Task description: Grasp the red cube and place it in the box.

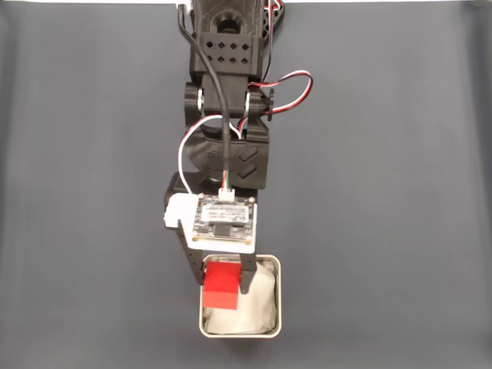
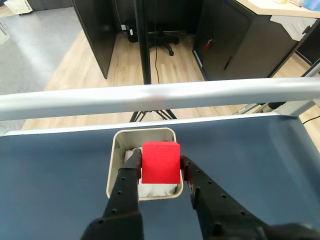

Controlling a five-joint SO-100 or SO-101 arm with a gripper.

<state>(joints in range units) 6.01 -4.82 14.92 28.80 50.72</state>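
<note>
Clenching the red cube [image 1: 221, 286] between its two black fingers [image 2: 131, 186], the gripper [image 1: 221, 283] hangs over the box [image 1: 277, 296], whose white lining shows beneath. In the wrist view the jaws press the cube's [image 2: 160, 162] left and right faces, with the box [image 2: 116, 160] just past them on the dark worktop [image 1: 384, 231], near its far edge.

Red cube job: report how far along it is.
Done: the red cube is grasped, clamped between the gripper fingers. In hand: the gripper holds it over the box, above the white lining. Left: open the gripper so the cube drops in.
</note>
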